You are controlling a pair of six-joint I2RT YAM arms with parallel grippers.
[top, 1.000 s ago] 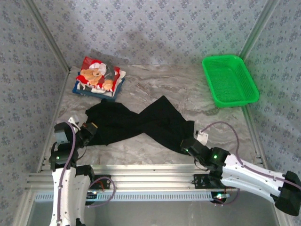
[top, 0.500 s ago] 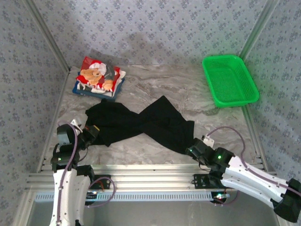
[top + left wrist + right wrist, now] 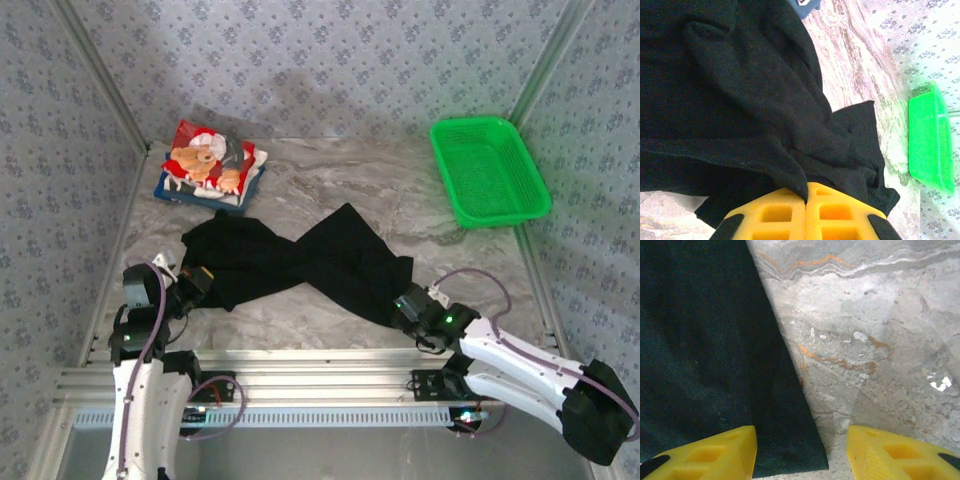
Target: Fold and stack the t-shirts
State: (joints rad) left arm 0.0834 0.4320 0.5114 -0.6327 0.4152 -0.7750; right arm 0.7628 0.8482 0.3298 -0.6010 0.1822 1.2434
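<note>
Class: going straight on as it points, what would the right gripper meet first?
The right gripper would probably meet the corner of the black t-shirt first, then the marble table; depth is unclear.

You saw just a sliver of the dark blue shirt (image 3: 172, 193) beneath the teddy-bear shirt (image 3: 208, 160); the black shirt (image 3: 715, 100) overran the left wrist view.

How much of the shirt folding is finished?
Done: the teddy-bear shirt lies folded on the dark blue shirt. In hand: the left gripper pinches the black shirt; the right gripper stands open around its corner. Left: folding and stacking the black one.
</note>
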